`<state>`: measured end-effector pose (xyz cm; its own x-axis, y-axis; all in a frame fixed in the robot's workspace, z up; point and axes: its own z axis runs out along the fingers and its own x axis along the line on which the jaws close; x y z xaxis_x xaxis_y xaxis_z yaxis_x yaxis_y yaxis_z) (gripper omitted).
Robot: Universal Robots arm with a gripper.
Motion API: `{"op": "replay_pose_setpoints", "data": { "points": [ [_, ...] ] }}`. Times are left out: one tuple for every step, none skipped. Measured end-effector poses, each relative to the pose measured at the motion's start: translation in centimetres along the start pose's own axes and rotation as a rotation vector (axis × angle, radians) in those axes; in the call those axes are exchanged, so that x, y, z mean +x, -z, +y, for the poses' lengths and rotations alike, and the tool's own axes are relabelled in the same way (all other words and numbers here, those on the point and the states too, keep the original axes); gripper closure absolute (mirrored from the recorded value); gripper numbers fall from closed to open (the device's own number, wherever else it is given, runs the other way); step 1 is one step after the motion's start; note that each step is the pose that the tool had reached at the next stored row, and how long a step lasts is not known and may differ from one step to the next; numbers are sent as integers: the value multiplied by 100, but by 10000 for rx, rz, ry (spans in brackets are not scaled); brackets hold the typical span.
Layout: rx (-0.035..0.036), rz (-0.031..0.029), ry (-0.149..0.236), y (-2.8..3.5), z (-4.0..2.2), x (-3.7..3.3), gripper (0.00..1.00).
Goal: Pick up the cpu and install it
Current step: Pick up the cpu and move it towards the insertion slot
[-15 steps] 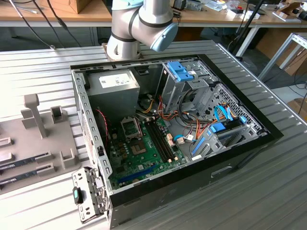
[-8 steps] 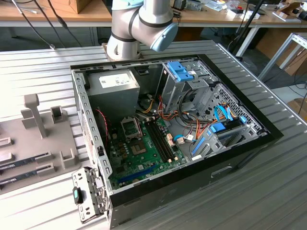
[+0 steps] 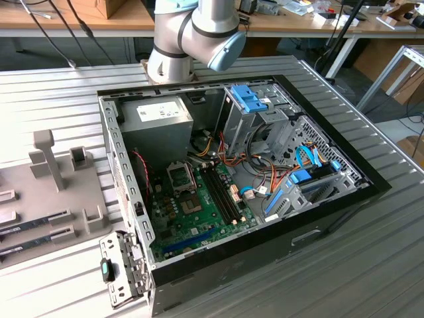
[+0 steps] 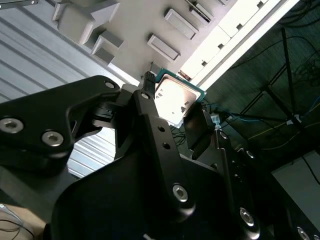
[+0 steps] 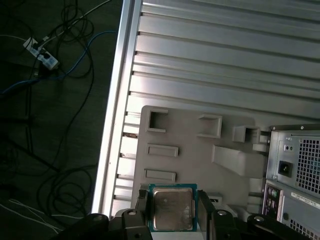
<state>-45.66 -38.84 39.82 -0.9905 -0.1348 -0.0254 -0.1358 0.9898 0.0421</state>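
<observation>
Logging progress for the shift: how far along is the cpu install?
Done: the pickup. In hand: the cpu is clamped in the gripper, above the grey fixture tray in the first wrist view. Left: installing it; the motherboard socket in the exterior view looks empty.

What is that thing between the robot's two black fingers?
The cpu, a small flat square chip with a silvery metal top and thin green rim, sits there, clamped at its sides by the black gripper. Both wrist views show it.
</observation>
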Motion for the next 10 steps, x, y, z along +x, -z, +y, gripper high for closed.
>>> {"op": "replay_pose_setpoints", "data": {
  "points": [
    [-1,0,0,8,0,0,53],
    [-1,-1,0,19,1,0,53],
    [-1,0,0,28,1,0,53],
    [-2,0,0,42,2,-1,53],
    [-2,0,0,54,2,-1,53],
    [-3,-1,0,65,3,-1,53],
    [-3,-1,0,73,3,-2,53],
    [-4,-1,0,81,3,-2,53],
    [-4,0,0,87,4,-2,53],
    [-6,-1,0,101,4,-2,53]
  ]
}}
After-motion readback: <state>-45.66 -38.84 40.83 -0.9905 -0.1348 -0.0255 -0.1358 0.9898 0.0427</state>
